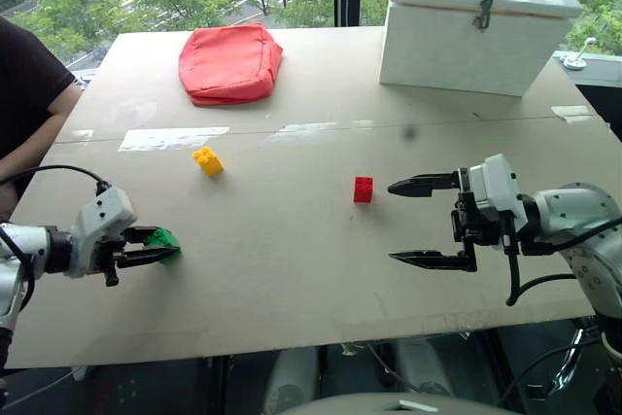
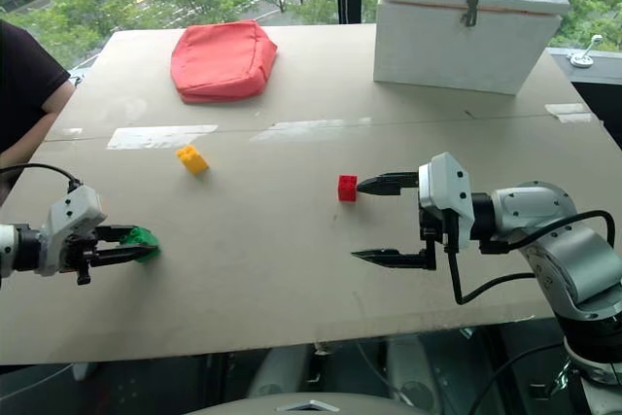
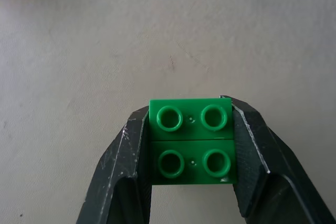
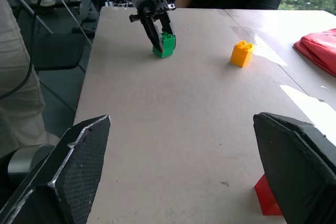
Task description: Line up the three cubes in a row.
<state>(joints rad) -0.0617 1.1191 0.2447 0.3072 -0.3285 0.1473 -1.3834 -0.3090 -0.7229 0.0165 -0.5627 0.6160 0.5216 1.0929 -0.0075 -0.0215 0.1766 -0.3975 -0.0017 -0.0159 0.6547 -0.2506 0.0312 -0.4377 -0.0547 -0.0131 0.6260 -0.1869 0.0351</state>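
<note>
Left gripper (image 1: pixel 160 246) at near left edge of tabletop (image 1: pixel 292 269), fingers clamped on opposite sides of green cube (image 3: pixel 191 141), studs up, cube held tilted just off the surface. Right gripper (image 1: pixel 420 222) at near right, fingers spread wide, holding nothing; upper fingertip well above the table, higher than red cube (image 1: pixel 362 189) and to its right, not touching. Yellow cube (image 1: pixel 207 160) lies farther back, left of red. Cubes well apart, not in a row.

Three cubes (image 1: pixel 207 160), box (image 1: pixel 466 31), pouch (image 1: pixel 229 63)

Beige surface (image 1: pixel 292 269): red pouch (image 1: pixel 230 63) far left, white box (image 1: pixel 476 24) far right, yellow brick (image 1: pixel 207 160), red brick (image 1: pixel 362 190), green brick (image 1: pixel 161 240) near left.
</note>
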